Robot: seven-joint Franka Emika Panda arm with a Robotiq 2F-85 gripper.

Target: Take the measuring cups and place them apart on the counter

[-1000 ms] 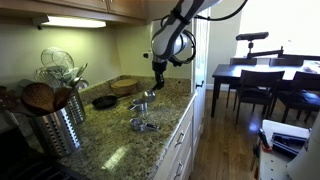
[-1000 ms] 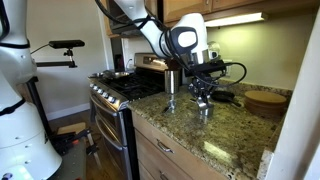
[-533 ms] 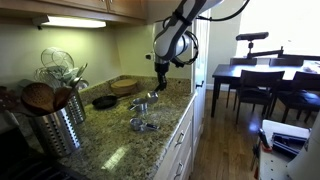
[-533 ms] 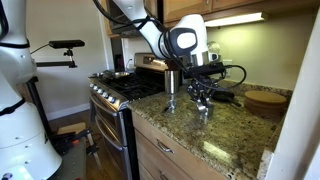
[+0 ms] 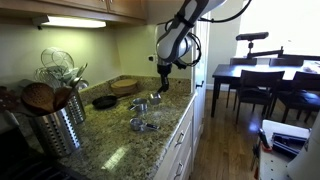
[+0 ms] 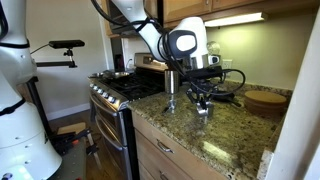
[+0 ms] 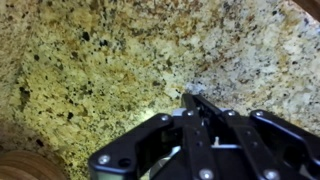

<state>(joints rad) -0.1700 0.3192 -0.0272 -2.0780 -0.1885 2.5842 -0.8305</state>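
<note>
Hand (image 5: 162, 90) has crept a touch toward the front edge since a second ago, and the arm has leaned that way with it. It's a small shift. The cups away from the hand haven't budged in that time.

In the wrist view the hand (image 7: 190, 100) is clenched, fingers drawn to a point with a cup's handle between them and only bare granite beneath. In an exterior view the hand (image 6: 200, 95) hangs just above the tabletop (image 6: 235, 135), not touching it.

One cup (image 5: 143, 102) is held in the hand above the stone, handle angled up, partway along the front edge. More cups (image 5: 143, 124) lie apart from it, further along that edge toward the canister end. I can't count how many are in that lot.

The tabletop (image 5: 110, 145) is speckled beige-and-brown granite over white cabinets, with a bright patch of light reflecting off it. The ribbed steel canister (image 5: 55, 125), stuffed with whisks and wooden spoons, stands at one end. A black skillet (image 5: 104, 101) and a wooden bowl (image 5: 125, 86) sit toward the back edge. A strip light (image 5: 72, 21) glows under the wall cabinets. A stove (image 6: 125, 90) butts up against the canister end. Past the other end, a dark dining table (image 5: 265, 72) stands with chairs (image 5: 255, 92) in a daylit room.
</note>
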